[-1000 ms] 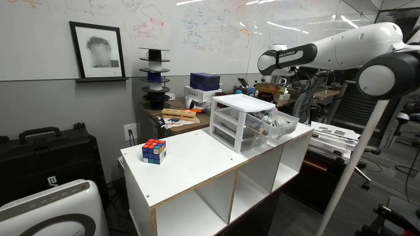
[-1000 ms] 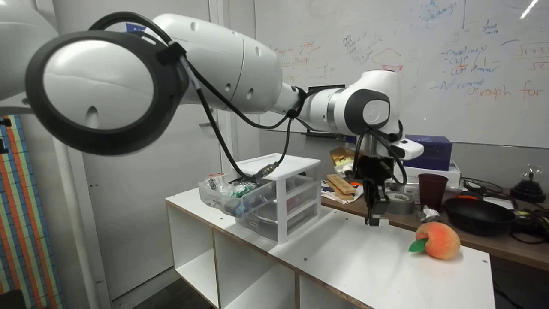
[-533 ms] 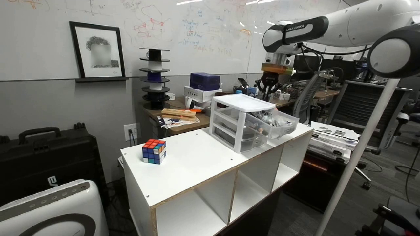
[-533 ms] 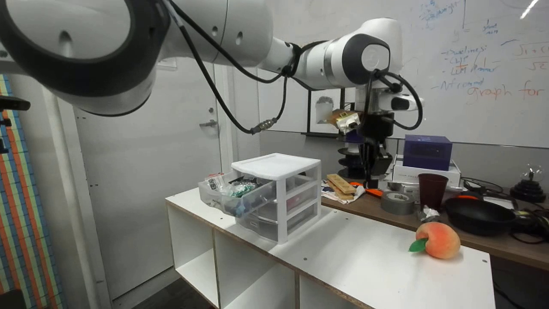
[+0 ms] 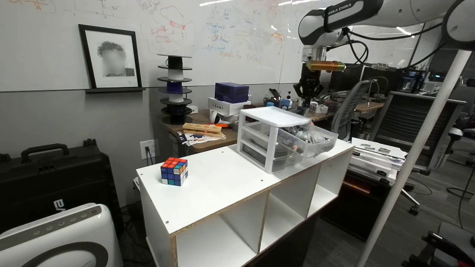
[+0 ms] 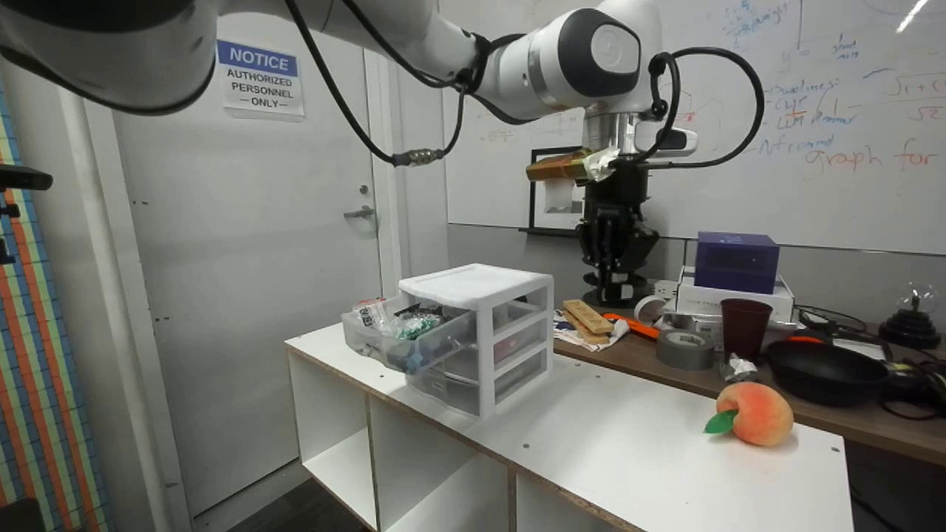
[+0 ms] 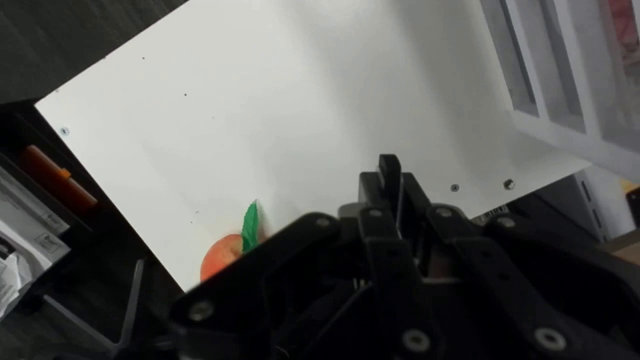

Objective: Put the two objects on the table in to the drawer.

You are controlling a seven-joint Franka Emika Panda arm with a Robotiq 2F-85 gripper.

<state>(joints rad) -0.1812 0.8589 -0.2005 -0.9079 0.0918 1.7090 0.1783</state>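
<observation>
The fingers (image 7: 369, 186) are nearly closed, the tips slightly apart; the gripper (image 7: 391, 177) hangs clear of the table (image 7: 280, 125), on the same side of the unit (image 6: 477, 284) as the peach (image 6: 754, 414). The peach lies on the table well apart from the unit, leaf (image 6: 720, 423) on the unit's side, partly hidden by the gripper in the wrist view. From the unit's front juts the pulled-out drawer (image 6: 372, 347), largely taken up by wrapped bits (image 6: 378, 314). The unit stands in the way between peach and cube (image 5: 174, 171), which rests on the table, on the unit's opposite side, well apart. Behind the unit runs a desk (image 6: 865, 423) with wood blocks (image 6: 587, 318), tape (image 6: 684, 358), a cup (image 6: 743, 329), a pan (image 6: 826, 373) and spools (image 5: 174, 87); beyond, the whiteboard (image 6: 739, 185).
</observation>
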